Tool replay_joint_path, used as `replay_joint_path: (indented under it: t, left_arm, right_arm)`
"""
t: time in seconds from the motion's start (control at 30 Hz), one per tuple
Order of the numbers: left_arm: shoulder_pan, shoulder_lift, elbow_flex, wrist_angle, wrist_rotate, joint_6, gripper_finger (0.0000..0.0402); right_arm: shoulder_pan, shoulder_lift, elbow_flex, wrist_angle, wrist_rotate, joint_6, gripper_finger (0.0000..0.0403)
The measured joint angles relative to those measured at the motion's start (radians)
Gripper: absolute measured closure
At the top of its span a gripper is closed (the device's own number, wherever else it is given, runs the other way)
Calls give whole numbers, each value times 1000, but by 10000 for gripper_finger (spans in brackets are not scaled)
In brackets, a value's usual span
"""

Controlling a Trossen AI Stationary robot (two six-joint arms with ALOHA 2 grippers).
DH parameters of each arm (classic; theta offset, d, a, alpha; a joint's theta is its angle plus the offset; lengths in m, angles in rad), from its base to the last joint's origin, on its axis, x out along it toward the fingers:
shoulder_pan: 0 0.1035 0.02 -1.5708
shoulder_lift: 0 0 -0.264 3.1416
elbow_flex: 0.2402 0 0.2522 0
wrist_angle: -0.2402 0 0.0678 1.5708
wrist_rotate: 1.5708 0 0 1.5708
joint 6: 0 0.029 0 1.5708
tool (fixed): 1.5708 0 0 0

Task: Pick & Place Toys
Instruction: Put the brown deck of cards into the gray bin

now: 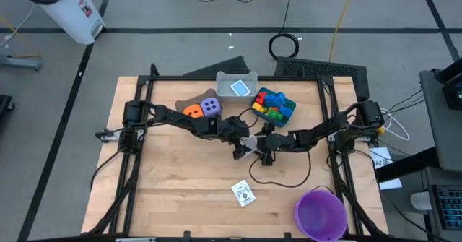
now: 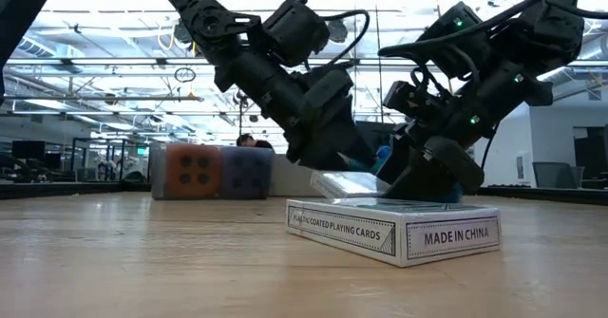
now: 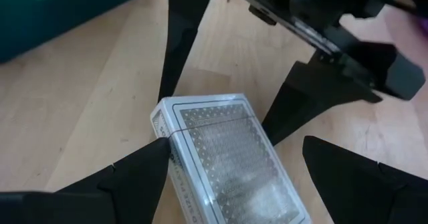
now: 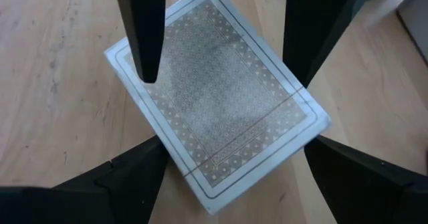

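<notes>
Fingers on both grippers stand apart, and I see the left gripper (image 3: pixel 231 167) and right gripper (image 4: pixel 231 167) meeting from opposite sides over one card box (image 4: pixel 217 97) at mid-table (tilted, one edge lifted off the wood). A second box (image 2: pixel 394 228) lies flat near the front edge; the dice (image 1: pixel 202 109) sit in the brown bin (image 1: pixel 185 102).

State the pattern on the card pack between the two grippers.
A fine grey lattice inside a pale border on the card pack, clearest in the right wrist view.
</notes>
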Motion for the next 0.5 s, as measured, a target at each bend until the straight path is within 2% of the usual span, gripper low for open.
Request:
replay_joint_path:
  t: [0.5]
  left_arm:
    - [-8,0,2,56,12,-28,55]
  right_arm:
    - [0,-1,-1,2,13,3,62]
